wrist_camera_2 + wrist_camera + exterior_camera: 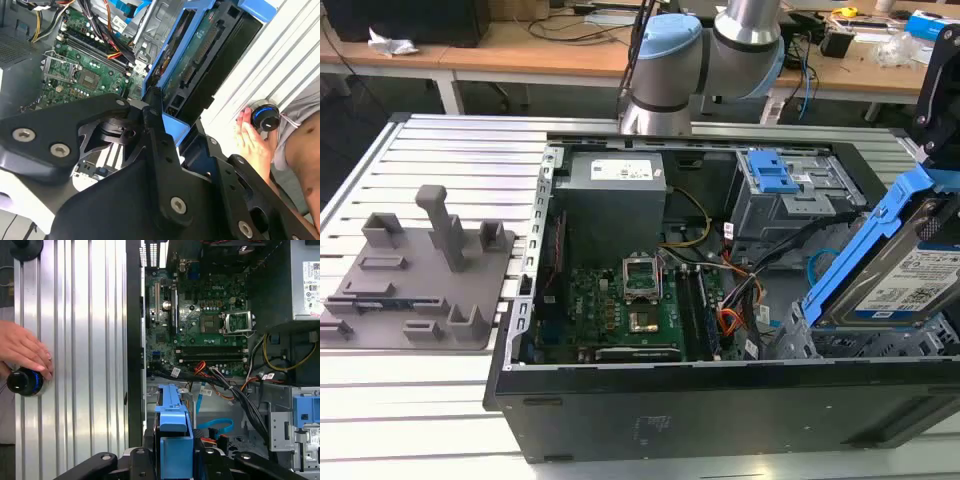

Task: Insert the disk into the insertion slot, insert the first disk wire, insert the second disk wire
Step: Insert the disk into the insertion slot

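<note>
Gripper (175, 460) pinched on blue frame of disk (905, 280). Disk held in air, tilted, long axis sloping down toward exterior view's left. Insertion slot (910, 345) directly under disk, near its lower end; disk not seated. First disk wire (728, 320) and second disk wire (216, 425) lie loose beside cage.

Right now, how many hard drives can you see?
1: the hard drive in its blue frame, tilted over the drive cage at the exterior view's right. The bay with the blue latch may hide another.
</note>
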Robot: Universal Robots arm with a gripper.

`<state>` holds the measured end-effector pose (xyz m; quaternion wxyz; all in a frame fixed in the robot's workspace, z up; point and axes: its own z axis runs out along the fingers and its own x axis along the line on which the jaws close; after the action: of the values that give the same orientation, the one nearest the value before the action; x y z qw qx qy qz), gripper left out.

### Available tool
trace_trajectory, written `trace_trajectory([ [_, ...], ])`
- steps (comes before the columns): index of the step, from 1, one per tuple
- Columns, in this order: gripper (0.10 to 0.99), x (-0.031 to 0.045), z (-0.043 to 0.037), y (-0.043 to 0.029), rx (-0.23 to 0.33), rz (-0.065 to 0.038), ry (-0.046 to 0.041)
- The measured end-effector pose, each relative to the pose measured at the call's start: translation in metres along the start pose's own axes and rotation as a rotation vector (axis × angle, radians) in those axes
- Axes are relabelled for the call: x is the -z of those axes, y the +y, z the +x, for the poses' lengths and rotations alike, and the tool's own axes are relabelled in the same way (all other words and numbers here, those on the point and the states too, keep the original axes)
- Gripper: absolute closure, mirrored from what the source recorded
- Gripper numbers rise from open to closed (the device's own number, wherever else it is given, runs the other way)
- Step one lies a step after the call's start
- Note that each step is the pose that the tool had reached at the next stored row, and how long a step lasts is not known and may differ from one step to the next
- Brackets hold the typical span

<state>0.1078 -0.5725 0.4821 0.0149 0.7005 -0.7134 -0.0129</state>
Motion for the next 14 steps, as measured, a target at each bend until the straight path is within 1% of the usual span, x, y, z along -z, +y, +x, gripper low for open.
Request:
trace_trajectory([
  [14, 0.722, 0.0, 0.0, 0.0, 0.0, 0.0, 0.0],
])
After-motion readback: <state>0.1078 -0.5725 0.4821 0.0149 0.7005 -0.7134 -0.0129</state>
